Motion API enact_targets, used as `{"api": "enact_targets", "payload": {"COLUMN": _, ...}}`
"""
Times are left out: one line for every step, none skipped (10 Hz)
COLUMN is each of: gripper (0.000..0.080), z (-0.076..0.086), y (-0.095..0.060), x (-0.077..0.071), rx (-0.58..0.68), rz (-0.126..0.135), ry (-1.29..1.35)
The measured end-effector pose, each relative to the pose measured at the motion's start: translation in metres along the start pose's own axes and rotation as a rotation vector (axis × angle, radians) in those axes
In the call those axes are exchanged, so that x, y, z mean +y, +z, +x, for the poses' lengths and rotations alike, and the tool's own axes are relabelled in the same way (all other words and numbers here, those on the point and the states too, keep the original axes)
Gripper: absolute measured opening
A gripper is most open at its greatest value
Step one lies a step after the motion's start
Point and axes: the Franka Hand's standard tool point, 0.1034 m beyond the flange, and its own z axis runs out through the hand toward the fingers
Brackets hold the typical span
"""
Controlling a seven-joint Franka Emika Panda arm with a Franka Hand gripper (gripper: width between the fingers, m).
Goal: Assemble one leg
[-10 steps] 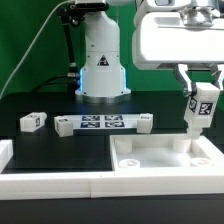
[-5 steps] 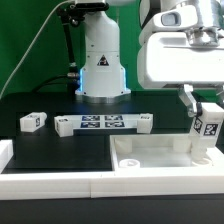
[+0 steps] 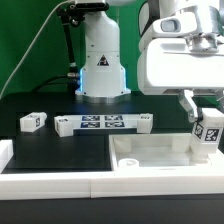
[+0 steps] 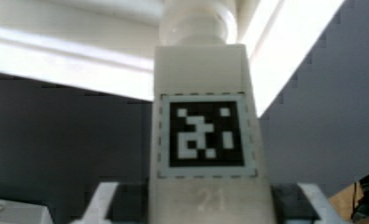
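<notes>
My gripper is shut on a white leg with a black-and-white tag on its face. It holds the leg upright over the near right corner of the large white panel at the exterior view's right. In the wrist view the leg fills the middle, tag facing the camera, between my two fingers. The leg's lower end is near the panel's raised rim; I cannot tell if it touches. A second small leg lies on the black table at the exterior view's left.
The marker board lies flat in front of the robot base. A white block sits at the left edge. A white ledge runs along the front.
My gripper has moved toward the exterior view's right and lower with the leg, bringing it down toward the panel's near right corner.
</notes>
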Motion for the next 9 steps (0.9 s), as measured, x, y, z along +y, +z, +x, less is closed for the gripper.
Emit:
{"api": "enact_targets", "payload": {"gripper": 0.0292, "z": -0.002, "y": 0.000, "x": 0.000, "rx": 0.004, "rz": -0.001, "ry": 0.000}}
{"api": "enact_targets", "payload": {"gripper": 0.0292, "z": -0.006, "y": 0.000, "x": 0.001, "rx": 0.013, "rz": -0.004, "ry": 0.005}}
{"api": "enact_targets", "payload": {"gripper": 0.0292, "z": -0.009, "y": -0.001, "x": 0.002, "rx": 0.016, "rz": -0.007, "ry": 0.017}}
{"api": "enact_targets", "payload": {"gripper": 0.0292, "z": -0.010, "y": -0.001, "x": 0.002, "rx": 0.024, "rz": -0.009, "ry": 0.021}}
{"api": "enact_targets", "payload": {"gripper": 0.0292, "z": -0.014, "y": -0.003, "x": 0.006, "rx": 0.042, "rz": -0.013, "ry": 0.029}}
{"api": "enact_targets", "payload": {"gripper": 0.0292, "z": -0.016, "y": -0.004, "x": 0.009, "rx": 0.052, "rz": -0.014, "ry": 0.035}}
{"api": "enact_targets", "payload": {"gripper": 0.0292, "z": -0.015, "y": -0.004, "x": 0.008, "rx": 0.037, "rz": -0.011, "ry": 0.032}}
{"api": "enact_targets", "payload": {"gripper": 0.0292, "z": -0.015, "y": -0.003, "x": 0.008, "rx": 0.034, "rz": -0.010, "ry": 0.032}}
{"api": "enact_targets", "payload": {"gripper": 0.0393, "z": -0.016, "y": -0.003, "x": 0.008, "rx": 0.030, "rz": -0.010, "ry": 0.032}}
